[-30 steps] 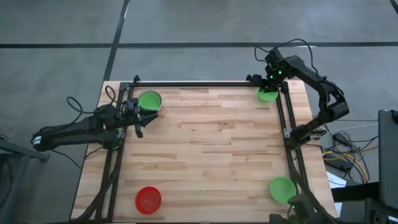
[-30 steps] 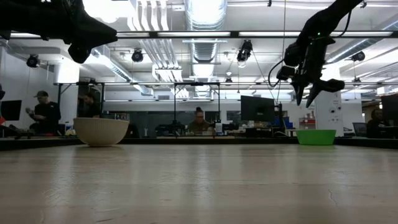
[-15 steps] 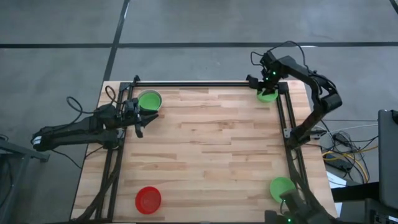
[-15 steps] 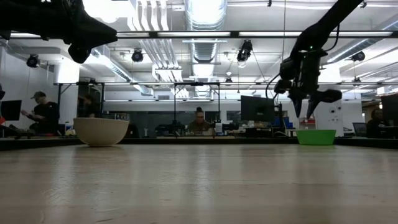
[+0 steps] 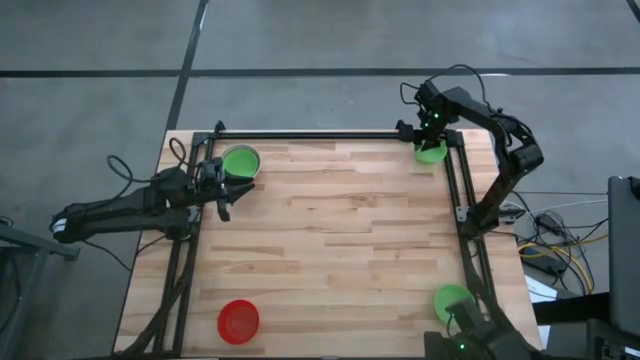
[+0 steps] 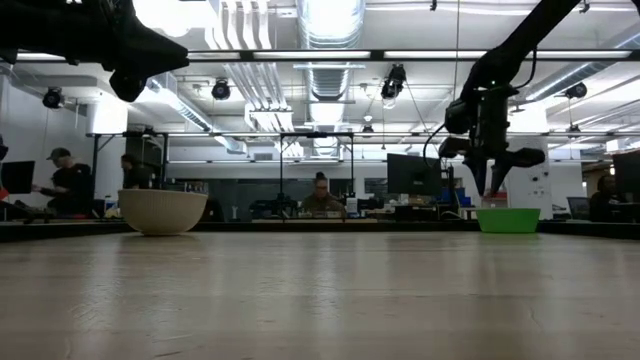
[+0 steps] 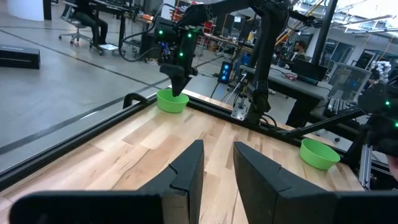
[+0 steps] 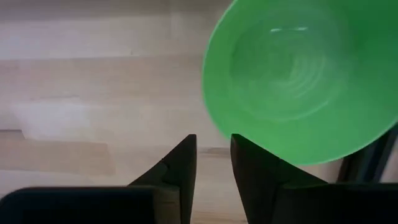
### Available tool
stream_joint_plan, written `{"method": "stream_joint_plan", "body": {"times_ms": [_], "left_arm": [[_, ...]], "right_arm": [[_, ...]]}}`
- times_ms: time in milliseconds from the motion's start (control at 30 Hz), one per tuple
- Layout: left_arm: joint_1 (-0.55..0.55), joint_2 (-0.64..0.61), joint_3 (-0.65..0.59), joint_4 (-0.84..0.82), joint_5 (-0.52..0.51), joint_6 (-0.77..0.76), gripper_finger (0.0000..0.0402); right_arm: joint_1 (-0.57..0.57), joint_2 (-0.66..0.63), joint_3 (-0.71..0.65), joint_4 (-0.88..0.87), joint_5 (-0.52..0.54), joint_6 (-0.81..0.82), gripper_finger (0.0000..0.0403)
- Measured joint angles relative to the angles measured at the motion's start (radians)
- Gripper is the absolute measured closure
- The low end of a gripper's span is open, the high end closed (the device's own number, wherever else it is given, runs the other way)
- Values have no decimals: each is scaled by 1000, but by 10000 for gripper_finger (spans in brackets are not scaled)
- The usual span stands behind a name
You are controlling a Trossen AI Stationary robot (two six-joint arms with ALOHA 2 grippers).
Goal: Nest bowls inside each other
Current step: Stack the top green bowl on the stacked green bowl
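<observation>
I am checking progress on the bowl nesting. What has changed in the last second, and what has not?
The right hand has come down toward the green bowl at the table's far right corner, and its fingers have narrowed; nothing is held yet. The left hand has stayed beside the whitish bowl, and no bowl has moved.

Bowls at the table's corners
Bowls (image 5: 240,161) at 10, (image 5: 431,152) 2, (image 5: 453,299) 4, (image 5: 238,320) 8 o'clock; table (image 5: 330,240) centre bare.
</observation>
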Motion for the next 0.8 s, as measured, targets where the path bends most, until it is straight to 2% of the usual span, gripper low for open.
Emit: {"method": "stream_joint_plan", "body": {"times_ms": [167,800], "left_arm": [[0,0,0,0,0,0,310],[0,0,0,0,0,0,310]], "right_arm": [[-4,8,17,0,7,-58,304],[3,95,11,21,-12,-94,293]]}}
